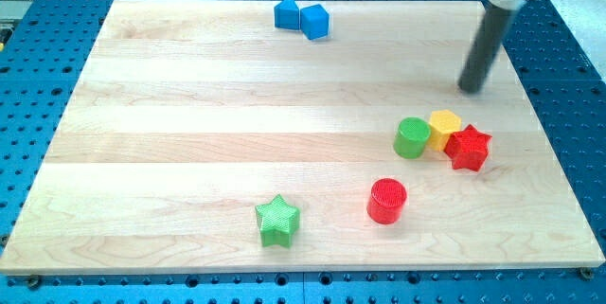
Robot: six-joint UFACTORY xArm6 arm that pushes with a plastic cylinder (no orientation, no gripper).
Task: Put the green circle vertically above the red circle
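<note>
Green circle (412,138) below-left of my tip (471,89)

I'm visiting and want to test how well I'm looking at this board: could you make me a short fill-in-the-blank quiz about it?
1. The green circle touches a ____ block on its right.
2. The red circle lies toward the view's ____ from the green circle.
3. The two blocks at the view's top edge are both ____.
4. My tip touches ____ blocks.

Missing words: yellow; bottom; blue; no
</note>
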